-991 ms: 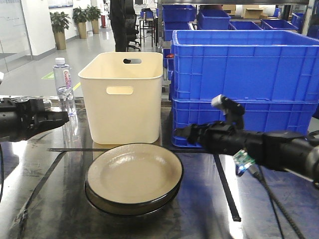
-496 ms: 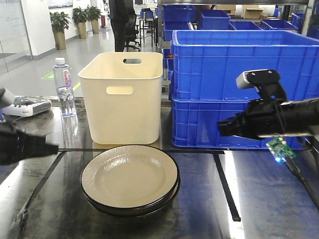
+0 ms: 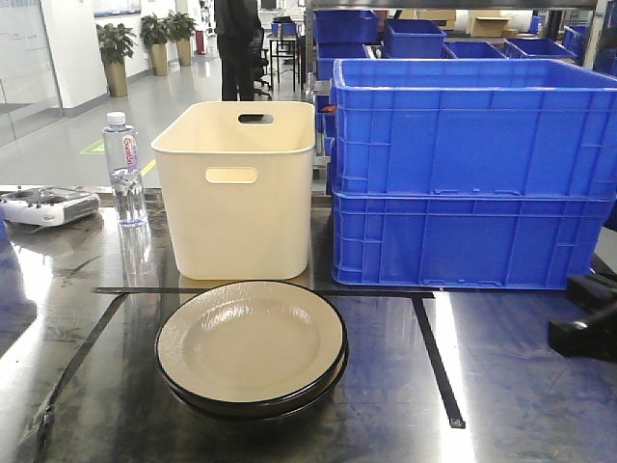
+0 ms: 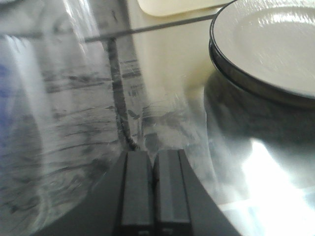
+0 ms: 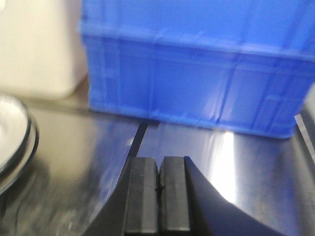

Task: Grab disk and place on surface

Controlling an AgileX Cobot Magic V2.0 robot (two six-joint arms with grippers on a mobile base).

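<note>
Two beige disks with black rims lie stacked (image 3: 251, 345) on the dark glossy surface (image 3: 525, 395), just in front of the cream bin. The left wrist view shows the stack (image 4: 270, 44) at the upper right, well away from my left gripper (image 4: 153, 156), which is shut and empty high over the surface. My right gripper (image 5: 160, 160) is shut on nothing too, pointing at the blue crate, with the stack's edge (image 5: 12, 142) at the far left. In the front view only a dark piece of the right arm (image 3: 586, 328) shows at the right edge.
A cream bin (image 3: 236, 183) stands behind the disks, with stacked blue crates (image 3: 472, 174) to its right. A water bottle (image 3: 123, 169) and a white handheld device (image 3: 48, 204) sit at the back left. Black tape lines (image 3: 439, 371) cross the surface.
Both arms have pulled back out of the front view, the left off to the left, the right down to the right edge. The disks have not moved in the last half second.
</note>
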